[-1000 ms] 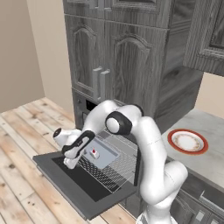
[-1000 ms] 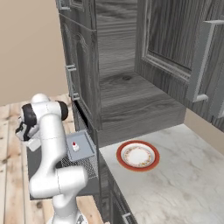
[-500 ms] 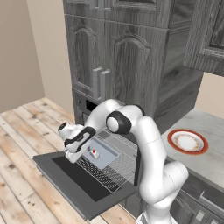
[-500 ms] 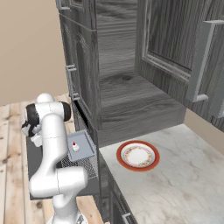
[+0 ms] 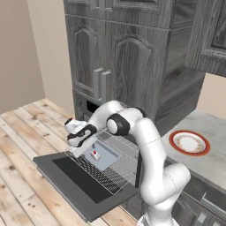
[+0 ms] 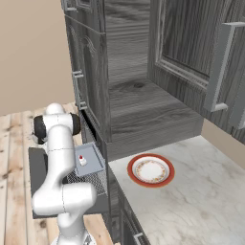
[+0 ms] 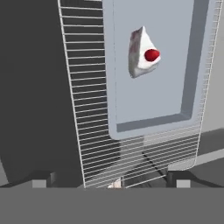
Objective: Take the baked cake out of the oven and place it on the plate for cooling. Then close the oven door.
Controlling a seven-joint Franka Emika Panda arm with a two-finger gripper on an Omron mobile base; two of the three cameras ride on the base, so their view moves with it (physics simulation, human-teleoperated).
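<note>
White and cherry-topped, the baked cake (image 7: 142,54) lay on a grey tray (image 7: 151,105) resting on the pulled-out wire rack (image 7: 87,109) above the lowered oven door (image 5: 81,181). The jaws (image 5: 84,142) hung wide open and empty just above the tray, the cake ahead of them and untouched.

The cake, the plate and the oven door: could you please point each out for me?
Cake (image 7: 142,53), hand view, its white side.
Plate (image 6: 150,170), right base view, its cream centre.
Oven door (image 5: 77,176), left base view, its black window.

Arm bent forward, hand (image 5: 84,148) angled down, fingers spread
</note>
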